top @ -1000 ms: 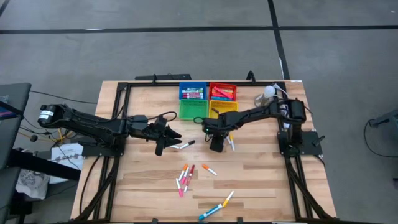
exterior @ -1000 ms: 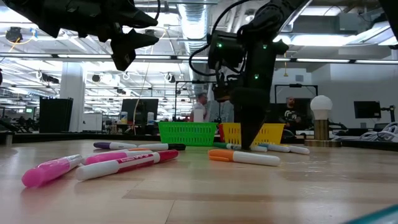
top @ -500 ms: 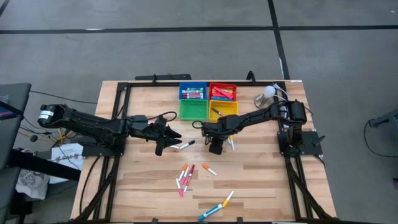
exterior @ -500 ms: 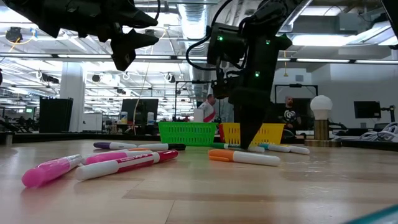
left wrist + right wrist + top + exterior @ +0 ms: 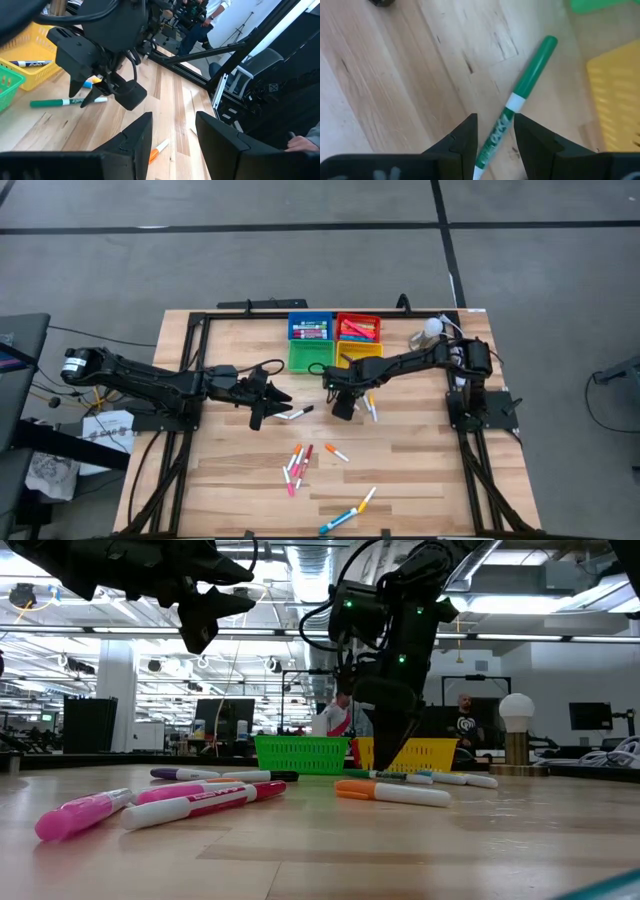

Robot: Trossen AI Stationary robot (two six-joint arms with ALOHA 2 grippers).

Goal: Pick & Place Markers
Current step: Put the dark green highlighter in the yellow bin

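Your right gripper [image 5: 343, 408] was down near the table just in front of the green tray [image 5: 311, 357] and yellow tray [image 5: 362, 355], fingers [image 5: 460, 145] part-open w/ a green marker [image 5: 517, 117] lying between them. In the right wrist view the barrel ran straight through the gap, but I couldn't tell if the pads were touching it; it looked flat on the wood, not lifted. So I'd call this the grasp step on that green marker. Next move, as I judge it: close squarely on the barrel, lift clear, then carry it the short way to the green tray w/o clipping the rim.

Your left gripper [image 5: 262, 408] hovered above the table left of centre, jaws part-open and nothing in them, beside a dark-capped marker [image 5: 297, 412].

Trays sat in a square block at the far edge. Blue tray [image 5: 310, 327] held several markers, red tray [image 5: 358, 328] held several pink/red ones. Yellow tray had at least one dark marker in it, per the left wrist view. Green tray looked empty from above, tho I can't be sure.

Loose markers elsewhere: a couple by the right gripper, a pink/orange cluster [image 5: 296, 464] mid-table, and a blue/yellow pair [image 5: 348, 512] near the front edge.
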